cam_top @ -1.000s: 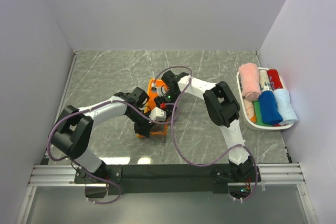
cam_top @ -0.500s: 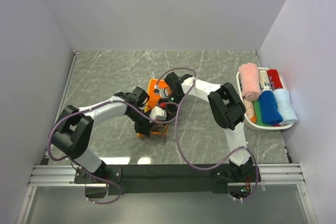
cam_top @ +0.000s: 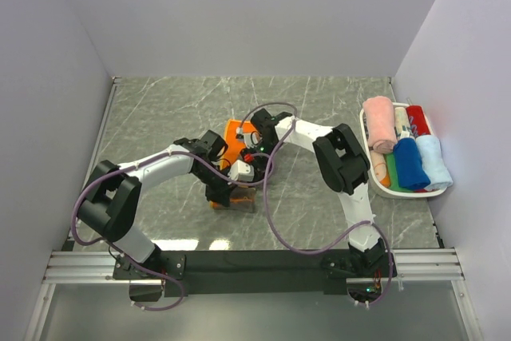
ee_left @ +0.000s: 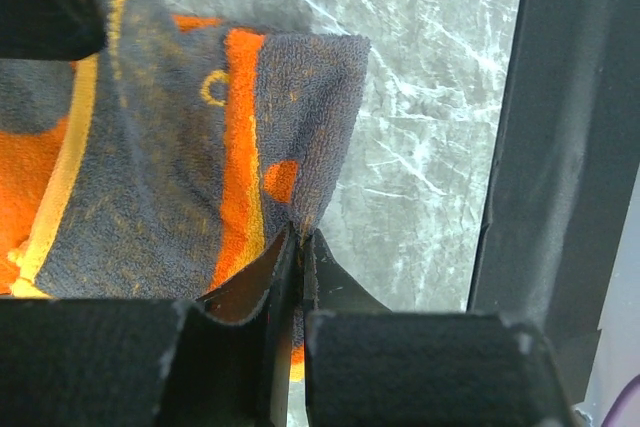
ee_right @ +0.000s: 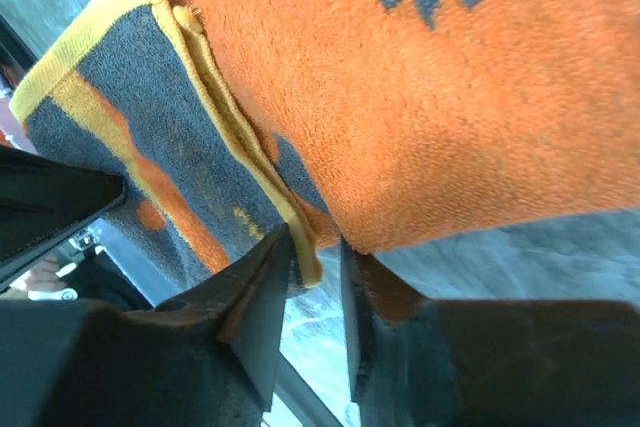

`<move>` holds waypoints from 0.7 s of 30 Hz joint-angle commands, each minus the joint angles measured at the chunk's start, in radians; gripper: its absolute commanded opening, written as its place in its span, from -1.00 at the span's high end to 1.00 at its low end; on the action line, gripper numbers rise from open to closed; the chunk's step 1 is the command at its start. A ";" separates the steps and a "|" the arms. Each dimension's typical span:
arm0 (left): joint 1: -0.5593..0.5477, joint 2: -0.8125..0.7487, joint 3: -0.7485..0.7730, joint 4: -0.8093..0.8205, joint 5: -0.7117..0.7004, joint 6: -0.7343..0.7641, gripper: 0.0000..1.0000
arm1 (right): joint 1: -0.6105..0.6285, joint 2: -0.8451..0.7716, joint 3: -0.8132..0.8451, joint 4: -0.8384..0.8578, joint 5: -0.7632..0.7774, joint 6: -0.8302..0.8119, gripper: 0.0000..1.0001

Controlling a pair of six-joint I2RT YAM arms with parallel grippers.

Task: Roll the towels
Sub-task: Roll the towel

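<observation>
The grey-and-orange towel (cam_top: 231, 135) hangs between both grippers at the table's middle. My left gripper (cam_top: 222, 196) is at its near end, and in the left wrist view my left gripper (ee_left: 300, 242) is shut on the towel's (ee_left: 150, 147) grey edge. My right gripper (cam_top: 254, 148) is at the towel's far right side. In the right wrist view my right gripper (ee_right: 318, 247) stands slightly open, with the towel's (ee_right: 420, 97) yellow hem hanging in the narrow gap, not pinched. Rolled pink (cam_top: 380, 123), blue (cam_top: 409, 164), pale blue (cam_top: 433, 161) and red (cam_top: 417, 117) towels lie at the right.
The white oval basket (cam_top: 399, 194) holding the rolled towels stands against the right wall. Grey walls close the table on the left, back and right. Purple cables loop over both arms. The marble table (cam_top: 160, 117) shows to the left and behind the towel.
The right arm's elbow has swung a little to the right and its gripper has shifted slightly along the towel's far side. The left gripper has kept its hold at the near end.
</observation>
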 commanded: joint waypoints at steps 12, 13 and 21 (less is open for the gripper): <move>-0.004 -0.008 0.061 -0.101 0.069 0.073 0.82 | -0.051 -0.072 0.109 0.035 0.003 0.052 0.31; -0.003 -0.004 0.067 -0.119 0.072 0.084 0.81 | -0.049 -0.057 0.117 0.030 0.002 0.052 0.31; 0.031 0.077 0.158 -0.155 0.098 0.090 0.71 | -0.028 0.066 0.119 0.045 -0.058 0.051 0.42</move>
